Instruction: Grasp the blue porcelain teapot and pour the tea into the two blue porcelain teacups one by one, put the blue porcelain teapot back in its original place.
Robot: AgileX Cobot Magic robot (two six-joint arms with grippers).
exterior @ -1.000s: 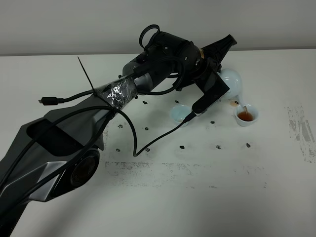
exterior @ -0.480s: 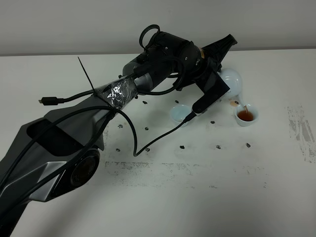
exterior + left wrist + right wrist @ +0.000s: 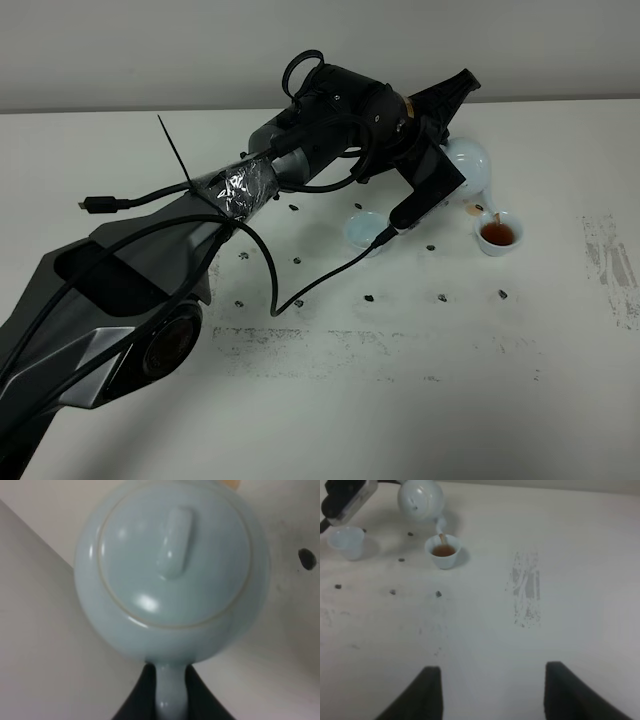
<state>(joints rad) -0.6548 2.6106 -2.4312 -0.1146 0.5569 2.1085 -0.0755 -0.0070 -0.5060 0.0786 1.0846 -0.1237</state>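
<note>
Blue porcelain teapot (image 3: 170, 575) hung from the left claw (image 3: 170, 682), whose two dark fingers (image 3: 139, 702) were closed tight on either side of the pot's narrow handle (image 3: 170, 705). The left wrist view filled up with smooth, glossy pale-blue glaze: a round body, a domed lid (image 3: 200, 580) edged by a thin seam, and an oblong rounded knob (image 3: 175, 542); neither cup appeared there. The right wrist view showed more: the pot was tilted above the white surface (image 3: 485, 630), its thin spout (image 3: 440, 526) over a small flared teacup (image 3: 443, 551) holding reddish-brown tea (image 3: 443, 551), with a fine thread of liquid between them. A second teacup (image 3: 346, 541), pale and looking empty, stood near on the left side of the pot. The high camera put the filled cup to the right of the pot and the other under the arm. Dark specks (image 3: 438, 594) dotted the matte surface, and a grey scuffed patch (image 3: 525, 590) lay well apart from the cups. The right claw (image 3: 495, 695) hovered over bare surface, jaws spread wide, holding nothing.
</note>
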